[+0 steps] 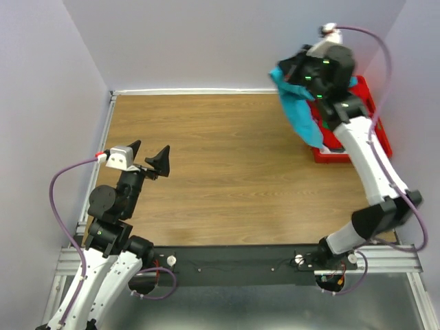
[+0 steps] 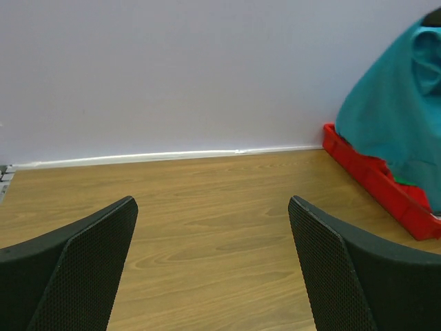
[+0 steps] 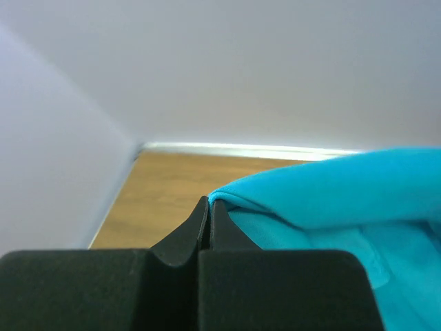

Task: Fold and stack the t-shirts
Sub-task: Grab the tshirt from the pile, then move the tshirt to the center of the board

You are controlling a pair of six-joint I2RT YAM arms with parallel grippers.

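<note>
teal t-shirt [image 1: 300,117] hangs upper right, draping onto red tray [image 1: 372,103] | right jaws pinched tight on its edge; left jaws wide apart, empty, lower left | light, limp, floppy; probably best taken at shoulder corners

Wooden table [image 1: 227,179], pale lilac walls [image 1: 206,41]

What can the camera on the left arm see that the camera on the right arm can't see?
Only the left wrist view shows the red tray and the left pincer, which is open with nothing in it. Only the right wrist view shows the right pincer shut on the edge of the teal shirt. Both views show the shirt, the wooden table and the back wall.
</note>
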